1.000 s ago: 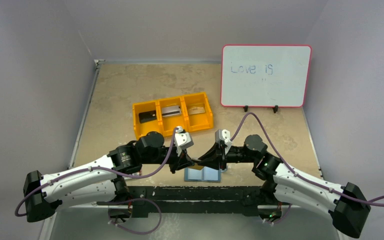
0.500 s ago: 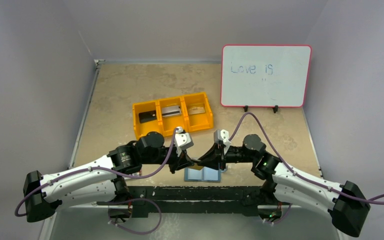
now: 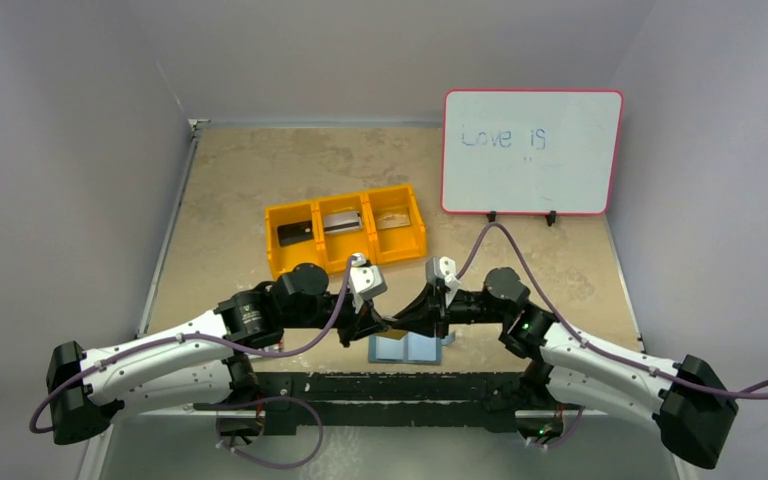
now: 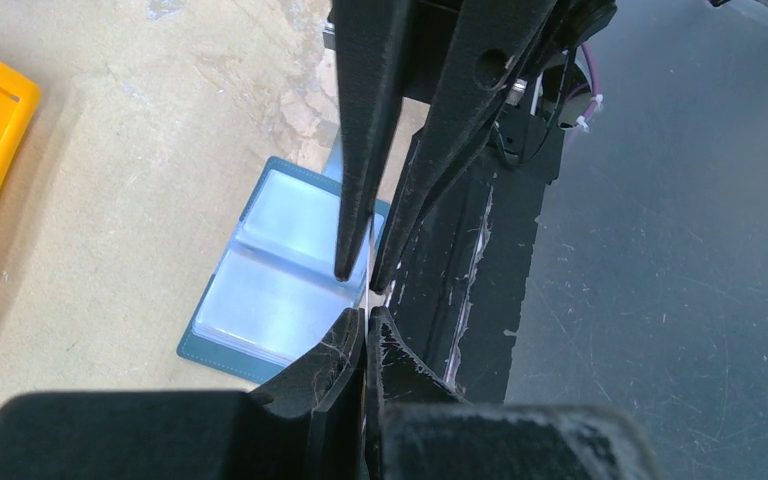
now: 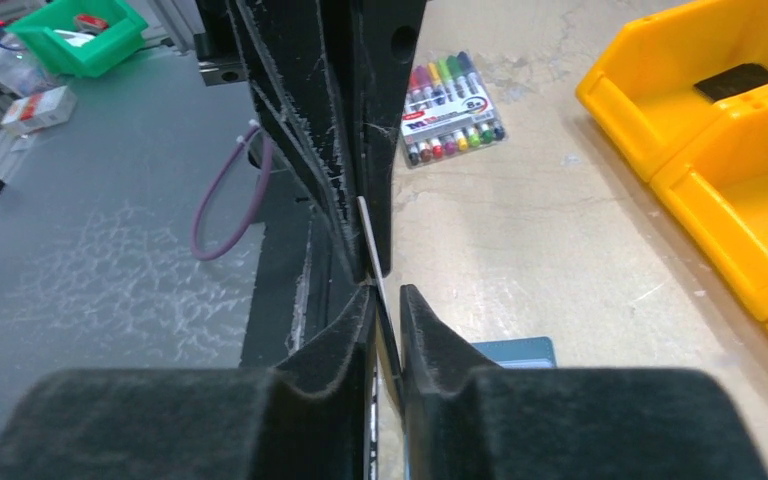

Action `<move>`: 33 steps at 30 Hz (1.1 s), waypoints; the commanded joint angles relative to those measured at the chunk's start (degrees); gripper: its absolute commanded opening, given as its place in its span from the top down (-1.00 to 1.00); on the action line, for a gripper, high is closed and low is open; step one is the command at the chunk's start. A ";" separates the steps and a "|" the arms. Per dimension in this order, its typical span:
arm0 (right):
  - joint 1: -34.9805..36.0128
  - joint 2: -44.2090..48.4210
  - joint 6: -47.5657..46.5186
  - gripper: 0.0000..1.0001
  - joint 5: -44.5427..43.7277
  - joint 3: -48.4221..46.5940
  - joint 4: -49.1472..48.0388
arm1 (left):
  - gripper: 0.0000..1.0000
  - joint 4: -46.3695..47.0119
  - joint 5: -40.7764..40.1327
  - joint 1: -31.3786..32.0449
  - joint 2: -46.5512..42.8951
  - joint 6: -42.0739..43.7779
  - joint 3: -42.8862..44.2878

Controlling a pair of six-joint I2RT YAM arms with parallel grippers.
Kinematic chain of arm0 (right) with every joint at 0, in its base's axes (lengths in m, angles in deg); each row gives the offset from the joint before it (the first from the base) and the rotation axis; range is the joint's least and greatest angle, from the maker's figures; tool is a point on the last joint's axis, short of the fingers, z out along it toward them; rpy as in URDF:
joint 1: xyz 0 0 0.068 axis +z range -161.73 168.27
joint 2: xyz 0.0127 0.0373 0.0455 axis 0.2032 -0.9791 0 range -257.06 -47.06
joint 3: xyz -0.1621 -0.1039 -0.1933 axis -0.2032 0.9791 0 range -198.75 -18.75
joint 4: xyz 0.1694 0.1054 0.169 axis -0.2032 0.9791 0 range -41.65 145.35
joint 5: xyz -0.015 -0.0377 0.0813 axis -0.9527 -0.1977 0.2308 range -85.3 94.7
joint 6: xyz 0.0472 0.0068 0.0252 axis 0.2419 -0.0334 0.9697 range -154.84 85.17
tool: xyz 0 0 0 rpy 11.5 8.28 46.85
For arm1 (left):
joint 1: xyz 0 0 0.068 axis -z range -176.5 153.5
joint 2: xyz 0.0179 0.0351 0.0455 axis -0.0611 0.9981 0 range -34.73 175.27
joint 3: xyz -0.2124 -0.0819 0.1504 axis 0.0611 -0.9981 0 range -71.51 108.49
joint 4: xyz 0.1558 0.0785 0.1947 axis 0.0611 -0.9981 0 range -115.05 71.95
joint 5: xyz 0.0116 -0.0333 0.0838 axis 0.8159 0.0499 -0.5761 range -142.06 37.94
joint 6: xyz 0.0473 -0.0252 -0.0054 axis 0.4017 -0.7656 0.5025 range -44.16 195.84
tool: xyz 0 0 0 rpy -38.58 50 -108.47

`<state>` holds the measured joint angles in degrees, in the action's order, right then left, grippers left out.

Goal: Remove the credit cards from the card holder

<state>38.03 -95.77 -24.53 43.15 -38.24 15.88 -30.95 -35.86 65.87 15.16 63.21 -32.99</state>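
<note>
Hanging edge-on between the two arms, the card is the whole story right now. From the right wrist it's just a thin pale line, so I can't call its colour. Its long axis runs tip to tip, from the left jaws straight into the right jaws. The left jaws are clamped tight on the far end of it. The right jaws sit narrowly apart with the near end of the card inside the gap. That gap looks wider than the card, so I'd say they straddle it rather than pinch it. My guess is this is a handoff. It turns on the right jaws closing square on the flat faces before the other side lets go. Any twist and a thin, slick card could slip out.

Just below them the card holder lies open flat on the counter near the front edge. It has a teal border and is pale blue-grey inside, and I can't spot any card in the pockets that show. Further out, the orange bin has a black card, a silver-grey card and a tan card, one per compartment. So the job looks nearly done. A marker pack lies off to the side, and a whiteboard stands at the back.
</note>
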 commanded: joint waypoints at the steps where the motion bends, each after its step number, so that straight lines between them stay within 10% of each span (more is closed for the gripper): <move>1: 0.04 -0.50 0.46 0.80 0.39 -2.08 -3.59 | 1.00 1.63 -0.25 -0.10 -0.58 1.03 0.58; 6: 0.07 0.35 -1.22 1.00 0.50 -2.51 -0.84 | 0.92 -1.84 -5.99 -0.10 0.07 -1.30 2.35; 12: 0.02 3.20 -2.47 1.00 -11.46 -1.32 0.57 | -0.22 -8.38 -16.40 -0.10 1.73 -2.37 6.19; 22: 0.02 -2.75 -17.65 1.00 -40.63 -7.40 5.32 | -0.46 -9.49 -64.20 -0.06 -8.77 -26.44 -1.61; 33: 0.08 -24.47 -38.96 1.00 -47.89 -23.66 9.23 | -0.55 -6.99 -61.42 -0.05 -11.24 -37.68 -7.84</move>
<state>38.07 -114.61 -53.29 -0.43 -55.75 24.14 -39.65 -95.81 65.83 5.35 30.91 -40.22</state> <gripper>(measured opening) 0.007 0.752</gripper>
